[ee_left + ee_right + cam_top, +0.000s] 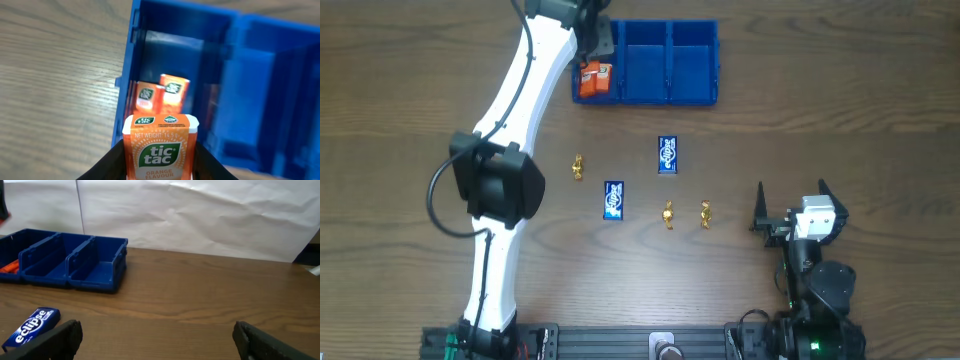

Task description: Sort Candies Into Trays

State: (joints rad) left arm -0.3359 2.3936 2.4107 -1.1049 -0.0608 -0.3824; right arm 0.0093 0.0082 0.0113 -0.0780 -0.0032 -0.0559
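Left gripper (160,167): pinching orange box (161,142) over tray's (127,75) left bin;
Right gripper (157,340): fingers spread, raised;
Table (850,120): two blue packs (667,155) (614,200); three gold candies (578,167) (668,215) (705,214)

- Table (860,110): a brown wood-look top with darker grain. In the top view the streaks run from 9 o'clock to 3 o'clock, and the surface spreads out to the 9, 12 and 3 o'clock edges.
- White sheet (200,215): a pale backdrop standing upright along the table's far edge, at the table's 12 o'clock side. It is creased, with soft folds slanting across it.
- Thin dark line (77,205): runs straight up and down the white sheet, ending at the table edge.
- Dark shape (310,254): sits where the sheet meets the table, toward 3 o'clock. Too little of it shows to tell what it is.
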